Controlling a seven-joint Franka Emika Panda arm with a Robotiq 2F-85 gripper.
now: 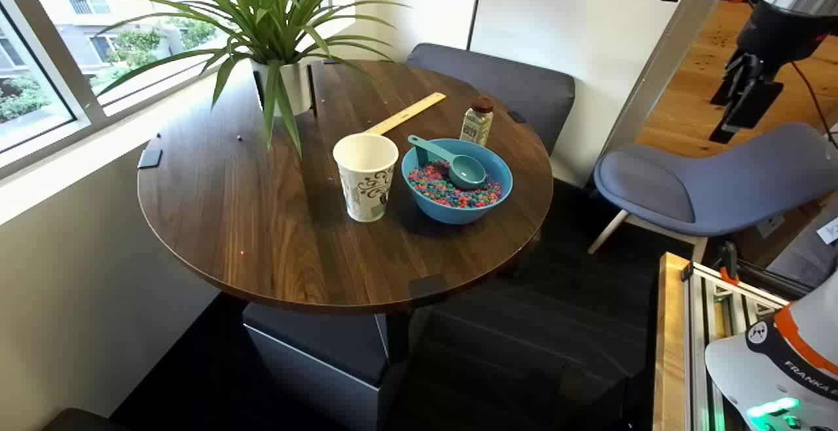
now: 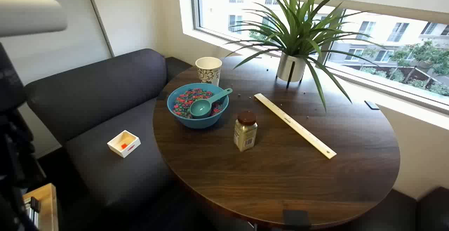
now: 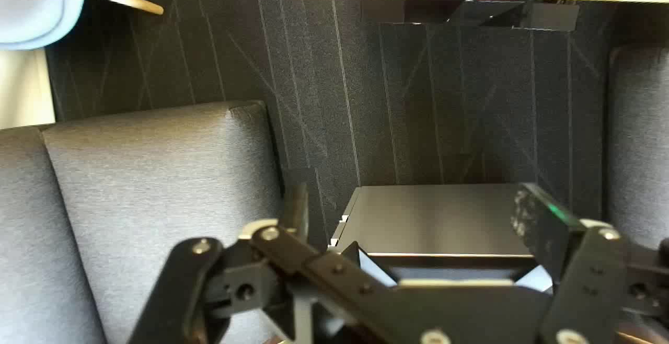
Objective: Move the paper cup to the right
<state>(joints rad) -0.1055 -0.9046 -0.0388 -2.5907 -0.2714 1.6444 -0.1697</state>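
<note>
Honestly, jaws apart, nothing btwn; paper cup (image 1: 366,185) sits just beside blue bowl (image 1: 448,215), so a sloppy approach cld clip bowl & tip cup.

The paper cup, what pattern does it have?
The cup is white with dark, curly swirls, showing best in an exterior view.

One table (image 1: 275,241), read as a clock face in an exterior view, carries one paper cup (image 1: 366,182) near the centre, one potted plant (image 1: 285,87) at eleven o'clock, one ruler (image 1: 407,113) at one, one jar (image 1: 476,123) at two, one bowl (image 1: 457,215) at three holding one scoop (image 1: 466,173) and beads (image 1: 435,185) beyond counting. Beyond it: one chair (image 1: 717,182) at three and, in an exterior view, one box (image 2: 132,148) at nine.
</note>
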